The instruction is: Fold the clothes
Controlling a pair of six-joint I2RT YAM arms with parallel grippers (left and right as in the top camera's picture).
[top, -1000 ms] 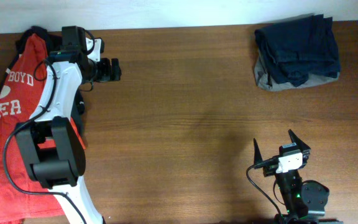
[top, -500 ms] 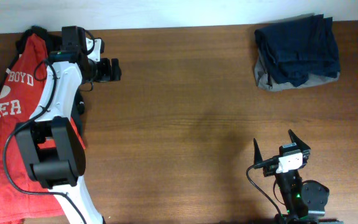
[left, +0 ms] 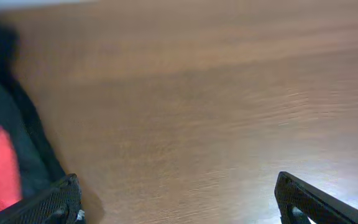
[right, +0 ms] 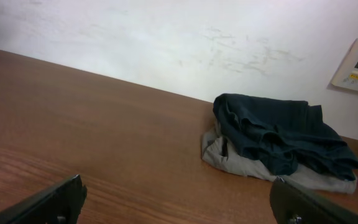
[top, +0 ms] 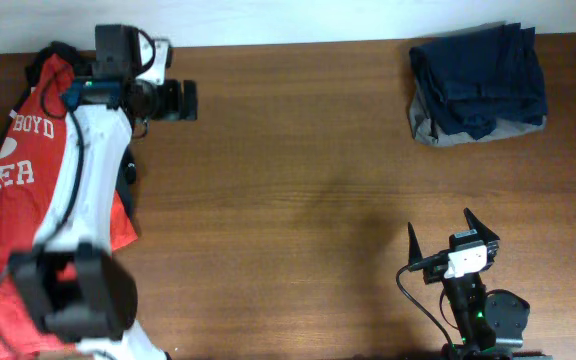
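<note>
Along the counter's (top: 308, 190) left edge the red T-shirt (top: 13, 200) lies partly under the left arm (top: 88, 170), whose left claw (top: 186, 100) hangs spread over bare wood. At the far right corner a navy garment (top: 480, 75) tops a grey garment (top: 430, 128). The right claw (top: 450, 232) is also spread.

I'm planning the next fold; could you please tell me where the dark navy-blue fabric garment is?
Overhead, the dark navy-blue fabric garment lies on a grey fabric garment at the far right corner of the wooden table.

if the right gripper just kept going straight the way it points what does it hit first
Free over the table up to the clothes pile, likely its left edge; it might just miss on the left.
</note>
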